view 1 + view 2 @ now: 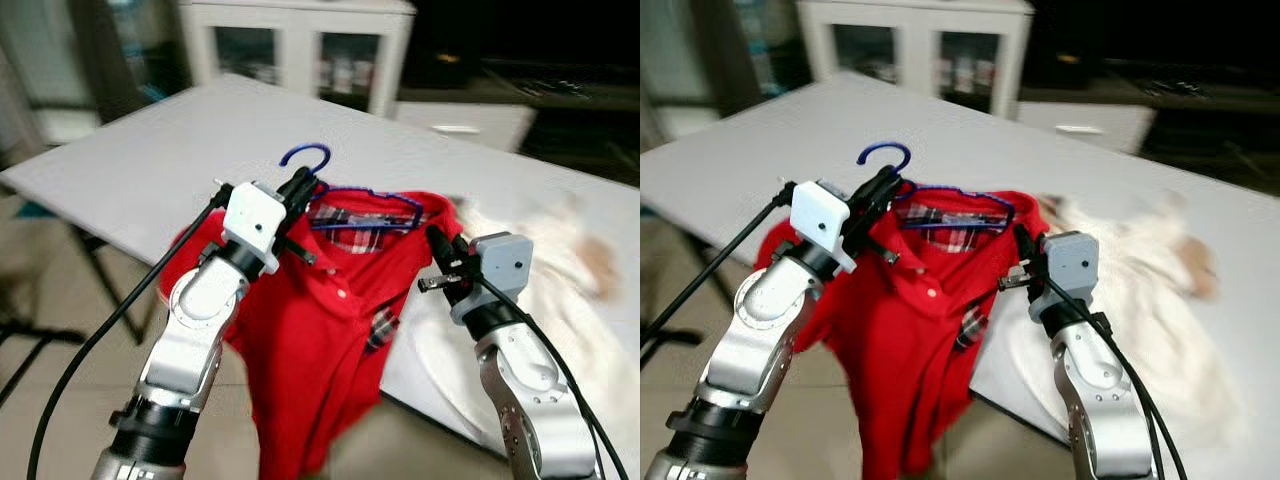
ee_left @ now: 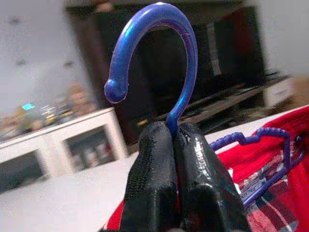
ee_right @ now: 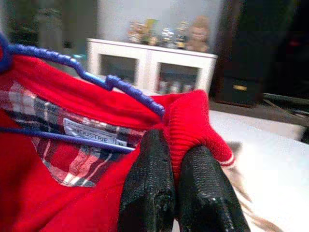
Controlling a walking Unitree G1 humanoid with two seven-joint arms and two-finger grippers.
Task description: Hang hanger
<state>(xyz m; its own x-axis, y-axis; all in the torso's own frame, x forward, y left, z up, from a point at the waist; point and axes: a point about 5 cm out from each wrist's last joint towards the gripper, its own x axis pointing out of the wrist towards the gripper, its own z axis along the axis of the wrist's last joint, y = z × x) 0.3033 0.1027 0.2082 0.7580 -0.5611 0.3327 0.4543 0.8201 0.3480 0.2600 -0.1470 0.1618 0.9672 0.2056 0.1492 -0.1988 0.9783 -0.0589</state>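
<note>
A blue hanger [image 1: 345, 195] sits at the centre of the left eye frame, its hook curling up just above centre, and a red shirt [image 1: 320, 330] with a plaid-lined collar is draped on it, hanging down toward the bottom edge past the front edge of a white table [image 1: 190, 140]. The left gripper [image 1: 297, 188] is clenched on the stem of the hook, its two black fingers [image 2: 193, 179] pressed together around the blue neck in the left wrist view. The right gripper [image 1: 441, 243], right of centre, is pinched onto the red shirt's collar fabric at the hanger's far end. Crumpled white cloth [image 1: 540, 270] lies on the table at the right of the frame. A white cabinet [image 1: 300, 45] with glass doors stands in the upper middle, behind the table.
</note>
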